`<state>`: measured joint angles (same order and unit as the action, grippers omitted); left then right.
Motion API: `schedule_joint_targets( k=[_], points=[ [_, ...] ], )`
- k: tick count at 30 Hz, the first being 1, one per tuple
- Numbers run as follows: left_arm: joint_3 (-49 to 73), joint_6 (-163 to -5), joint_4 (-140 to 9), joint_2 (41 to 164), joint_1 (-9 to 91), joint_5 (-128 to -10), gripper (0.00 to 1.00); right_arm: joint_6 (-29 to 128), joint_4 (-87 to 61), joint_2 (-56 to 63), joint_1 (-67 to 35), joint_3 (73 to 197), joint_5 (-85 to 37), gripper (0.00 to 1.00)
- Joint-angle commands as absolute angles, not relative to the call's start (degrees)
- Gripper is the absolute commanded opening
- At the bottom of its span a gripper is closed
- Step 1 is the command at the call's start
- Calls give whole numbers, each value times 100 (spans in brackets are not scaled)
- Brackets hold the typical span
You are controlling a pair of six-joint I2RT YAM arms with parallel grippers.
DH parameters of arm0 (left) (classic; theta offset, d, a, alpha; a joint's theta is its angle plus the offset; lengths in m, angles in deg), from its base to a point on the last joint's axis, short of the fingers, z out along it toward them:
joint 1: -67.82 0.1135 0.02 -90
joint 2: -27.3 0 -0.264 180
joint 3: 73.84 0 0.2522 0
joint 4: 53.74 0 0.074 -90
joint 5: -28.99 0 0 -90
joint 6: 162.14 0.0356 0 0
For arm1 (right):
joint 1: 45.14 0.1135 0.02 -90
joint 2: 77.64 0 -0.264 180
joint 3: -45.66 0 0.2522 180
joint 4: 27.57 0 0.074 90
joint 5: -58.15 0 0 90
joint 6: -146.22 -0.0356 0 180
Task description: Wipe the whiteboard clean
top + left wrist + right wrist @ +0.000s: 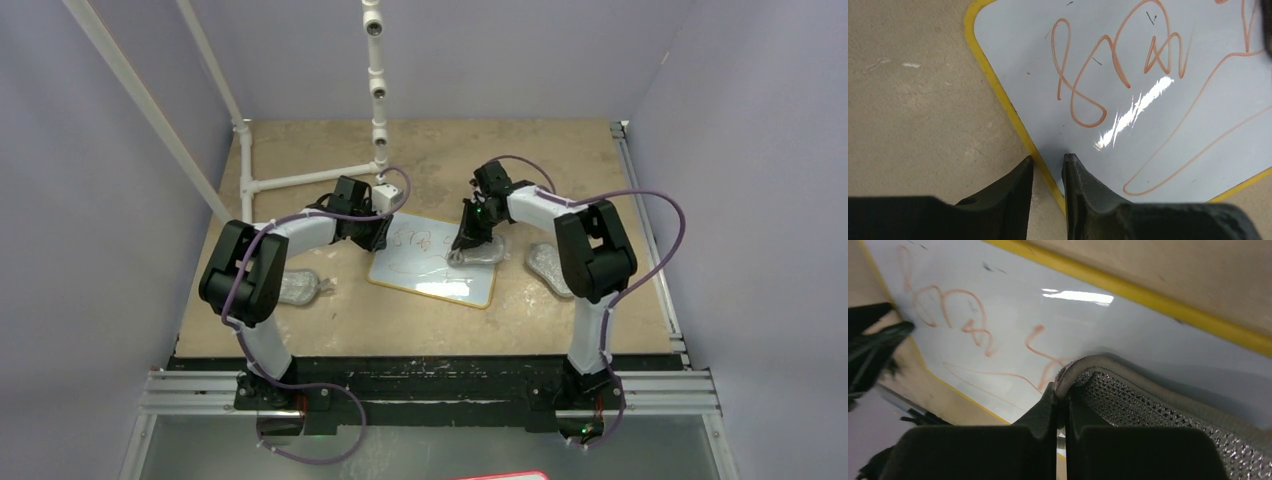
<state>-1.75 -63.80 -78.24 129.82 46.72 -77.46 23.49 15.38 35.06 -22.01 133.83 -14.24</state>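
My left gripper [1048,159] is nearly closed, with a narrow gap between the jaws. They straddle the yellow rim [1008,105] near one corner, one tip on the board and the other on the tan table [913,110], so I am pinning that edge rather than clamping anything. My right gripper [1062,390] is closed tight on the raised edge of a grey wiping pad [1148,405], whose mesh face lies on the whiteboard [430,262] at its right side. The board lies flat in the middle of the table, between my two arms, and red scribbles [1083,75] cover most of it. To wipe well, I judge I should press the left tips down firmly so the board cannot slide. Then I should drag the pad flat across the marks in overlapping passes, stopping short of my left fingers.
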Motion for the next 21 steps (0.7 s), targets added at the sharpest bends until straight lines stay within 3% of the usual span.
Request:
schedule_joint_targets(
  k=[1,9,11,17,21],
  points=[
    [-273,-6104,-8244,13339,4550,-7595,25,1679,-362,4434,-1805,13715,-1176,0],
    [-396,-5923,-8361,13297,4551,-7511,13,1030,-390,5848,-1091,15651,-1335,0],
    [-459,-5902,-8339,13258,4556,-7463,10,1062,-360,5651,-1237,15328,-1530,0],
    [-622,-5727,-8306,13245,4559,-7313,1,1328,-906,3969,-1917,12747,-1918,0],
    [-667,-5636,-8306,13267,4559,-7276,0,1409,-1213,3715,-1885,12198,-2149,0]
  ],
)
